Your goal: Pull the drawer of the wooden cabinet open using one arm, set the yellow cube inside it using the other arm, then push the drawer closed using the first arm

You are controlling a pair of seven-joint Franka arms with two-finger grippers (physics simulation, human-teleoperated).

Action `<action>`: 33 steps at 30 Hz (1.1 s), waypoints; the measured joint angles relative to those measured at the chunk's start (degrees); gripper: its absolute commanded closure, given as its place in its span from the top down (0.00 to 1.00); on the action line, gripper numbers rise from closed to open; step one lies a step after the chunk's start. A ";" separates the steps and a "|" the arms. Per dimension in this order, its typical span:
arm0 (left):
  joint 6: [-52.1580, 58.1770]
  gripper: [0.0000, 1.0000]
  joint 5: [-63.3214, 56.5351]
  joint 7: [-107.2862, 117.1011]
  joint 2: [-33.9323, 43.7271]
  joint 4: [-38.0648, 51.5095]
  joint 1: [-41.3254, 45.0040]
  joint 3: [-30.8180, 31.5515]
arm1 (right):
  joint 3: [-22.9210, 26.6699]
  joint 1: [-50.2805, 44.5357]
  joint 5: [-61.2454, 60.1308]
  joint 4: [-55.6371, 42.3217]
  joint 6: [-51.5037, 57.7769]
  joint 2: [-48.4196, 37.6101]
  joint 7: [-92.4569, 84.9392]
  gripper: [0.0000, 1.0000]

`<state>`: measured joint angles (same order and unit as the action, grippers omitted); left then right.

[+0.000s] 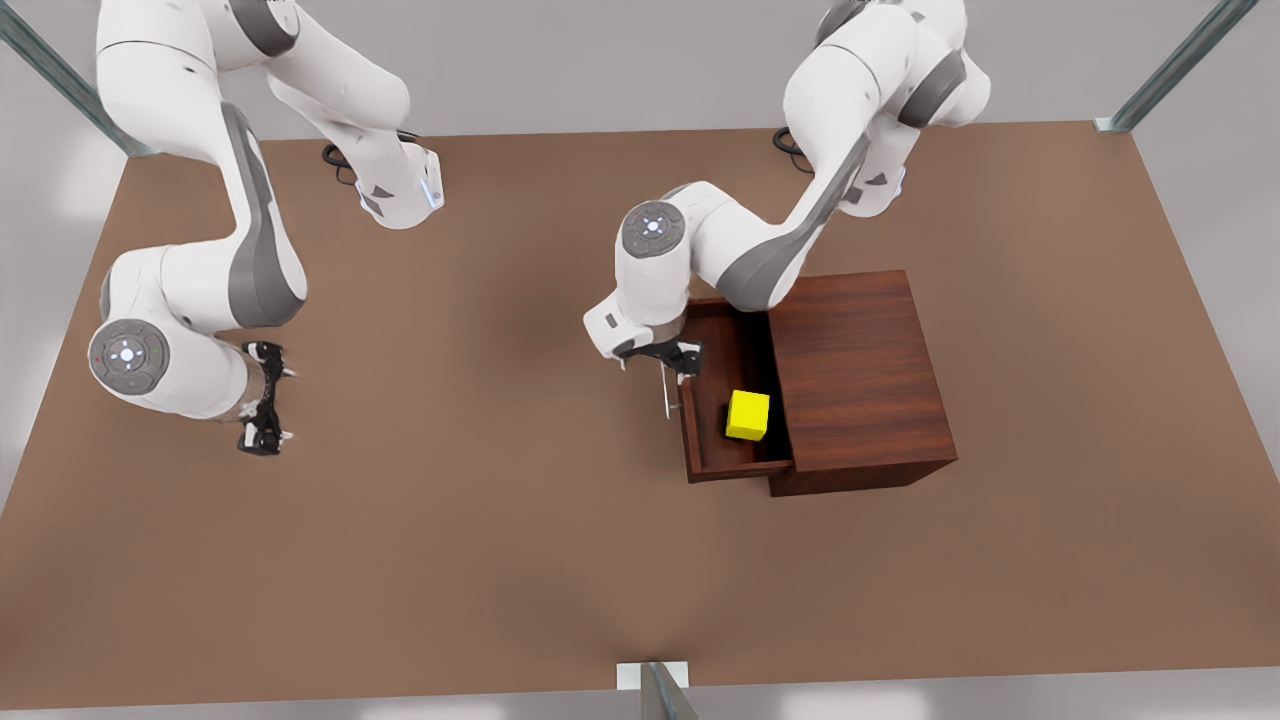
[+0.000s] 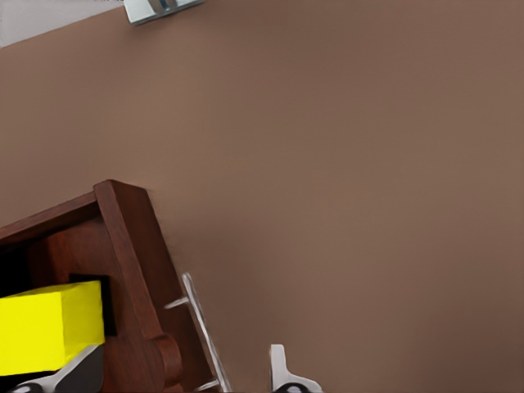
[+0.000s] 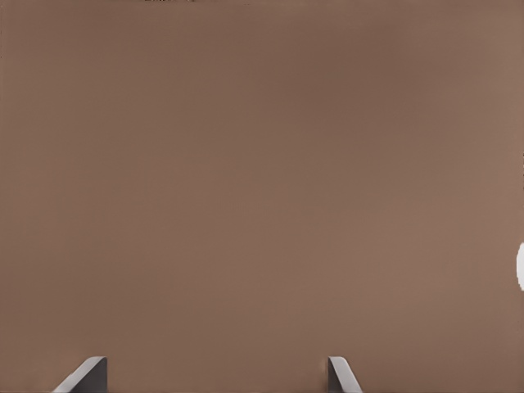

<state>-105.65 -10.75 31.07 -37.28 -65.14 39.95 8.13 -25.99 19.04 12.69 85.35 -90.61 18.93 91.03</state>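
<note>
Yellow cube (image 1: 748, 415) inside open drawer (image 1: 712, 455), left hand (image 1: 676, 364) spread astride its handle (image 1: 665, 396)

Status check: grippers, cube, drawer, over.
Left gripper open at the drawer handle. Right gripper open, waiting over bare table. Yellow cube inside open drawer. Nothing in the way.

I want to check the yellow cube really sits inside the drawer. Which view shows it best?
The front view: the whole yellow cube sits in the open drawer. The left wrist view crops it at the edge.
</note>
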 measured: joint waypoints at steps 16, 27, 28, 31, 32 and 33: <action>-11.79 1.00 -10.74 27.49 -10.14 -2.98 3.36 -0.38 | 16.44 -10.08 -6.56 -1.91 1.36 -2.30 -52.66 1.00; -11.68 1.00 -11.78 34.27 -10.11 -6.09 1.80 -1.51 | 16.16 -10.25 -6.60 -1.87 1.67 -2.16 -69.76 1.00; -11.09 1.00 -11.82 34.51 -9.94 -6.22 1.74 -1.69 | 16.16 -10.25 -6.60 -1.88 1.68 -2.16 -70.85 1.00; -9.06 1.00 -11.96 34.95 -9.51 -6.33 1.68 -2.36 | 16.16 -10.25 -6.57 -1.87 1.70 -2.16 -73.78 1.00; -8.32 1.00 -12.00 35.01 -9.29 -6.34 1.66 -2.70 | 16.16 -10.25 -6.56 -1.89 1.71 -2.16 -74.66 1.00; -7.54 1.00 -12.03 35.00 -8.91 -6.34 1.55 -2.94 | 16.16 -10.25 -6.55 -1.90 1.71 -2.16 -75.48 1.00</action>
<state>-113.19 -22.78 66.06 -46.19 -71.48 41.50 5.19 -9.83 8.79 6.14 83.45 -88.90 16.77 15.54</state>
